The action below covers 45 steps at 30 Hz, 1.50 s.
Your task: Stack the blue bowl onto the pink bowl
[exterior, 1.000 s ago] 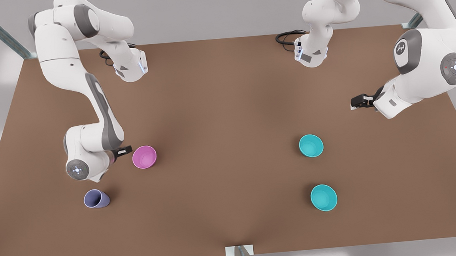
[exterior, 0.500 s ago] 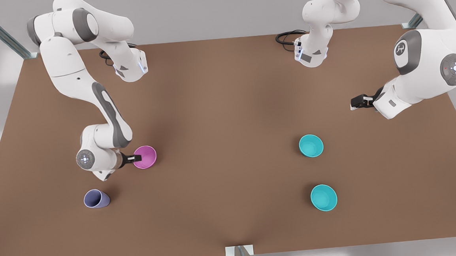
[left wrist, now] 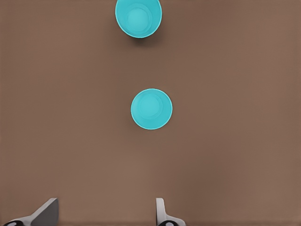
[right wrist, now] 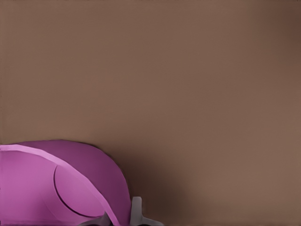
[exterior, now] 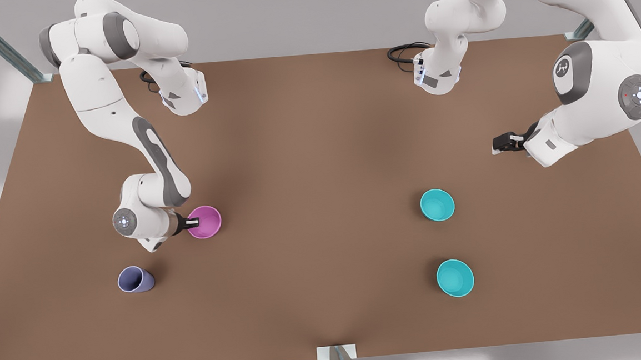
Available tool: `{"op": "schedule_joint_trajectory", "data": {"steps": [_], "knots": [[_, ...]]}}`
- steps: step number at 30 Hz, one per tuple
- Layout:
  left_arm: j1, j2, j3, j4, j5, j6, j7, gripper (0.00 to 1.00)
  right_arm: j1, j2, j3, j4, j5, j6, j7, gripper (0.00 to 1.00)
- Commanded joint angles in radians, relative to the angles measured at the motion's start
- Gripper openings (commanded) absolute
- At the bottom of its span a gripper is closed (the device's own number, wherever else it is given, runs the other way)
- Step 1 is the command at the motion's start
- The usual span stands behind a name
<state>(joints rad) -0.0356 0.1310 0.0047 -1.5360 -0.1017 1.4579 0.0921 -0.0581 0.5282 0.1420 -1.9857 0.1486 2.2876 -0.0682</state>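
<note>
Right gripper at the pink bowl's rim, grip unclear, left gripper fingers apart, away from the pink bowl, beyond blue bowl

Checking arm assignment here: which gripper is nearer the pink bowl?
Right. The right gripper sits at the pink bowl's rim on the front view's left side. The left gripper waits far across the table, beyond the two teal bowls, fingers open.
</note>
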Motion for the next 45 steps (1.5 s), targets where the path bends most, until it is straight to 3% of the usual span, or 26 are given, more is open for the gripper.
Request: {"op": "schedule_joint_trajectory", "data": {"steps": [1, 4, 7, 11, 15, 16, 18, 24, 25, 26, 29, 33, 36, 38, 40, 42, 44, 45], "knots": [[0.0, -0.002, 0.0, 0.0, 0.0, -0.002, 0.001, 1.0, -0.002, -0.004, 0.007, 0.005, -0.015, -0.011, 0.041, 0.21], [-0.001, -0.004, -0.002, 0.0, 0.0, -0.004, 0.001, 1.0, 0.038, -0.071, 0.079, 0.01, -0.012, -0.03, 0.122, 0.21], [0.002, -0.004, 0.0, 0.0, 0.0, -0.004, 0.003, 1.0, 0.223, -0.071, 0.133, 0.086, 0.075, -0.02, 0.393, 0.21], [0.009, 0.019, 0.001, -0.001, 0.0, -0.001, 0.003, 1.0, 0.507, 0.113, 0.125, 0.415, 0.063, -0.011, 0.801, 0.21], [-0.009, 0.133, -0.002, -0.007, -0.026, -0.002, 0.003, 1.0, 0.629, 0.256, 0.122, 0.577, 0.042, -0.003, 0.992, 0.21], [-0.009, 0.176, 0.001, -0.041, -0.042, 0.116, 0.003, 1.0, 0.644, 0.268, 0.113, 0.579, 0.043, -0.002, 0.998, 0.21], [-0.017, 0.176, 0.003, -0.295, -0.11, 0.479, 0.024, 1.0, 0.656, 0.297, 0.099, 0.591, 0.042, -0.01, 0.996, 0.21], [0.002, 0.337, 0.051, -0.369, -0.225, 0.668, 0.321, 1.0, 0.646, 0.358, 0.099, 0.594, 0.04, -0.008, 0.984, 0.21], [-0.009, 0.34, 0.049, -0.369, -0.251, 0.673, 0.321, 1.0, 0.644, 0.357, 0.099, 0.602, 0.042, -0.01, 0.982, 0.8], [-0.015, 0.34, 0.049, -0.369, -0.254, 0.671, 0.321, 1.0, 0.64, 0.355, 0.1, 0.602, 0.045, -0.01, 0.984, 1.0], [-0.038, 0.363, 0.049, -0.369, -0.325, 0.725, 0.319, 1.0, 0.601, 0.342, 0.105, 0.611, 0.045, -0.028, 0.984, 1.0], [-0.067, 0.41, 0.047, -0.369, -0.323, 0.728, 0.321, 1.0, 0.393, 0.176, 0.113, 0.611, 0.051, -0.48, 0.736, 1.0], [-0.066, 0.43, 0.047, -0.368, -0.325, 0.728, 0.321, 0.97, 0.241, 0.144, 0.105, 0.61, -0.074, -0.667, 0.532, 1.0], [-0.064, 0.432, 0.047, -0.368, -0.325, 0.728, 0.321, 0.44, 0.081, -0.016, 0.103, 0.61, -0.198, -0.911, 0.254, 1.0], [-0.064, 0.429, 0.049, -0.368, -0.325, 0.72, 0.311, 0.21, 0.046, -0.223, 0.103, 0.597, -0.216, -1.04, 0.165, 1.0], [-0.067, 0.427, 0.049, -0.368, -0.325, 0.719, 0.307, 0.21, 0.049, -0.348, 0.11, 0.588, -0.23, -1.08, 0.098, 1.0], [-0.084, 0.423, 0.067, -0.362, -0.317, 0.717, 0.304, 0.21, 0.052, -0.558, 0.11, 0.438, -0.224, -1.039, 0.019, 1.0], [-0.124, 0.394, 0.107, -0.357, -0.317, 0.717, 0.227, 0.21, 0.054, -0.588, 0.11, 0.409, -0.222, -1.019, 0.007, 1.0]]}}
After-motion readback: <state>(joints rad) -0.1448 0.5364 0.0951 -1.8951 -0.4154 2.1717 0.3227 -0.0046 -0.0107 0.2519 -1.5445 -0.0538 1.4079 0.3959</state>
